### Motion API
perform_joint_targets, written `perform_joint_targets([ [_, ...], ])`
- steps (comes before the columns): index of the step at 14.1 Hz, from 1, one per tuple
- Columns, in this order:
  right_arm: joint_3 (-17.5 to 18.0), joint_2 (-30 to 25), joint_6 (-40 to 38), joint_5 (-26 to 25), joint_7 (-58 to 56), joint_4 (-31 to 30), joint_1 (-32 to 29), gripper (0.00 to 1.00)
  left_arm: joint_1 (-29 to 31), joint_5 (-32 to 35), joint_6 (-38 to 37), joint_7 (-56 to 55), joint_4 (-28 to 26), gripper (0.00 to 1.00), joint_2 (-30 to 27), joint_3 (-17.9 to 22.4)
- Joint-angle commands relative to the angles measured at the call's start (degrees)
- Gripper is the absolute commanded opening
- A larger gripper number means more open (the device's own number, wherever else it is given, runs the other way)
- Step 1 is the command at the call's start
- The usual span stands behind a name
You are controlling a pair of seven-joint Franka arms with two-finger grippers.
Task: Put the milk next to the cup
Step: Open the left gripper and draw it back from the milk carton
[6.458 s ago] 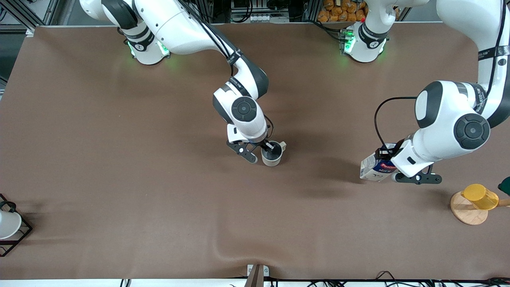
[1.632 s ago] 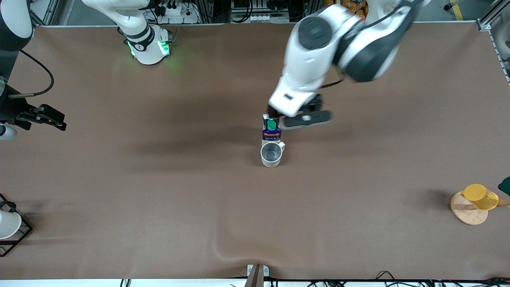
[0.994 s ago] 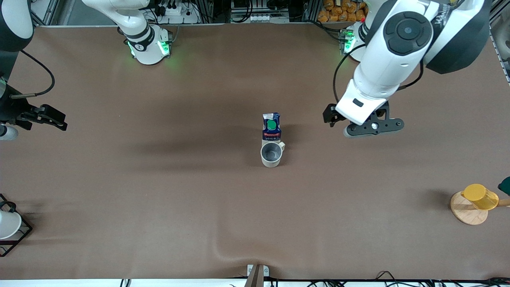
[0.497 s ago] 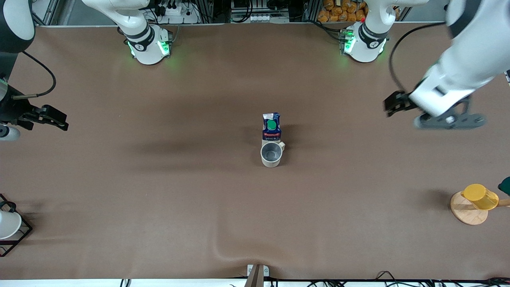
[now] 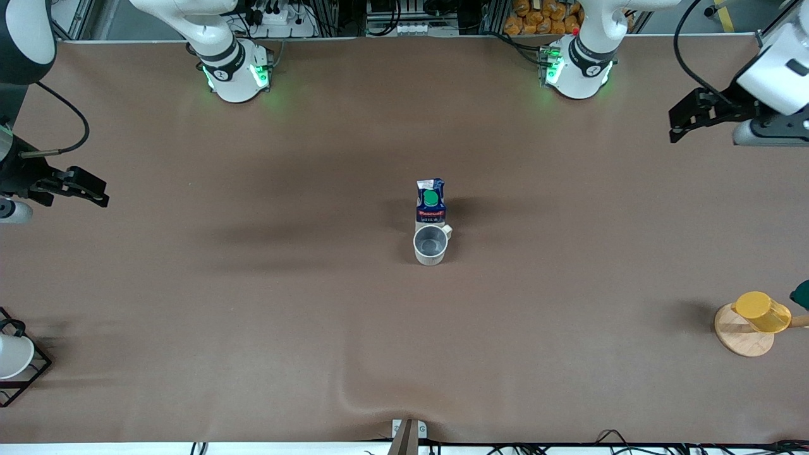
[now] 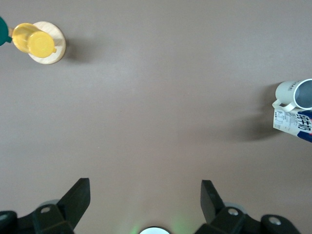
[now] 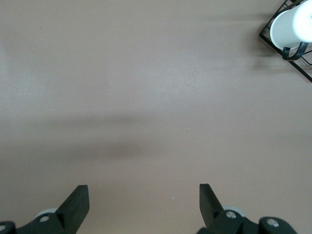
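The milk (image 5: 431, 201), a dark blue and white carton with a green cap, stands upright at the table's middle. It is right beside the off-white mug (image 5: 431, 245), on the side farther from the front camera. Both show at the edge of the left wrist view, milk (image 6: 296, 125) and mug (image 6: 296, 93). My left gripper (image 5: 768, 131) is open and empty, raised over the left arm's end of the table; it also shows in its own view (image 6: 145, 200). My right gripper (image 5: 25, 196) is open and empty, waiting over the right arm's end (image 7: 144, 202).
A yellow plastic cup (image 5: 761, 311) sits on a round wooden coaster (image 5: 739, 338) near the left arm's end, with a dark green object (image 5: 801, 294) beside it. A white cup in a black wire frame (image 5: 12, 357) stands near the right arm's end.
My left gripper let go of the milk beside the mug, then rose and swung away to the left arm's end of the table. The right arm stayed still over the last second.
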Motion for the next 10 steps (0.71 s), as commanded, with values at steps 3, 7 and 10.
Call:
perform_joint_targets([
  [3, 0.5, -0.6, 0.0, -0.8, 0.8, -0.7, -0.6, 1.00, 0.0, -2.2, -0.2, 3.3, -0.2, 1.00, -0.2, 1.1],
  [7, 0.5, -0.6, 0.2, -0.8, 0.8, -0.8, -0.4, 1.00, -0.1, -1.5, -2.8, 5.9, 0.4, 1.00, -0.4, 2.3],
  [10, 0.4, -0.6, 0.1, -0.8, 0.6, -0.8, -0.8, 1.00, -0.2, -1.6, -3.0, 5.7, 0.5, 1.00, -0.3, 2.1],
])
